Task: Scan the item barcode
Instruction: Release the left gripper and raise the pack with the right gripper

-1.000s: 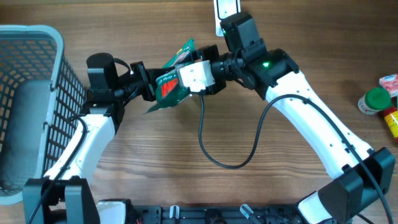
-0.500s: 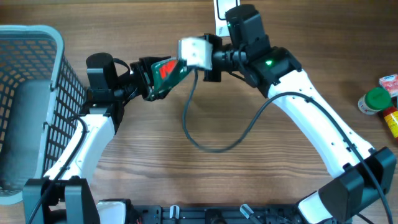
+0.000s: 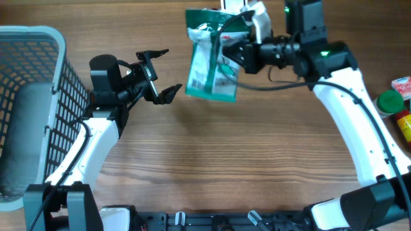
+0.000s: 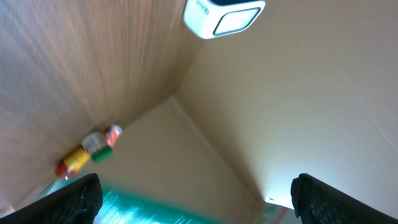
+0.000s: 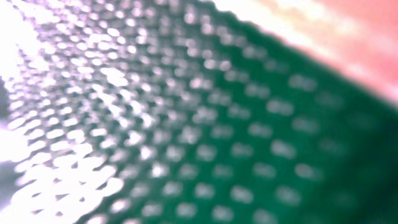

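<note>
Dangling from the right hand [image 3: 236, 46], which pinches its side, the pouch [image 3: 210, 67] hangs above the worktop [image 3: 192, 160], long axis toward the scanner [image 4: 224, 15] just beyond it. Left hand [image 3: 159, 76] is spread, empty, just left of the pouch. Right arm likely presents the barcode.

Just right of left gripper [image 3: 168, 72], apart from it, pouch [image 3: 210, 61]; scanner [image 4: 224, 15] behind pouch; basket [image 3: 32, 31] well to gripper's left; containers [image 3: 388, 102] far to its right.
</note>
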`<state>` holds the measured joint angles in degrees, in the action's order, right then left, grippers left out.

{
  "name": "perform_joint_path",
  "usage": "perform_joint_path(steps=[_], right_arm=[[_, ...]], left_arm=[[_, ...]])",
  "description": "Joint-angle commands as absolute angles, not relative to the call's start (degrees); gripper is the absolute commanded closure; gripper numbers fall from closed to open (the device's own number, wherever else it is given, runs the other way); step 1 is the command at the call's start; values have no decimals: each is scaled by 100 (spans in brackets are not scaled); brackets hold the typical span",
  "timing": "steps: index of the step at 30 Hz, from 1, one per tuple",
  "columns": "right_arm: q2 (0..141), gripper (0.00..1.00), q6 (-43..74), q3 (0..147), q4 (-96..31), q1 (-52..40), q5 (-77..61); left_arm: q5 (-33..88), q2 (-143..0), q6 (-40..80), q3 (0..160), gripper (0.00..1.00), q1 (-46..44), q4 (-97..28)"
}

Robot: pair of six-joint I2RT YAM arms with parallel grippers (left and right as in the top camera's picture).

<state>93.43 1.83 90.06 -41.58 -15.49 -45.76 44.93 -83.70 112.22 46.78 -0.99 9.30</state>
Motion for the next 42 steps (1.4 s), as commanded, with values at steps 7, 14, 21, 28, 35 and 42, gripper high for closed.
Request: perform_joint_path(steps=[7, 14, 21, 28, 35, 42], right_arm=[[9236, 96, 1094, 9074, -6077, -609, -6622], [9236, 96, 1052, 9074, -6608, -298, -7214], [9233, 96, 427, 9074, -6724, -298, -7212], [9233, 96, 274, 9074, -6613, -298, -7168], [9233, 95, 154, 9074, -6539, -298, -7166], [9236, 96, 165, 9074, -6348, -298, -6521]], left_arm=[[3795, -8401, 9872, 4709, 0, -84, 257], [3503, -8401, 9365, 4709, 0, -84, -290], [3094, -8401, 7240, 4709, 0, -91, -681], [3061, -8184, 5564, 4711, 0, -342, -1227], [576, -6713, 4834, 4711, 0, -1457, -1680], [-2279, -5645, 4648, 4711, 0, -2705, -3221]])
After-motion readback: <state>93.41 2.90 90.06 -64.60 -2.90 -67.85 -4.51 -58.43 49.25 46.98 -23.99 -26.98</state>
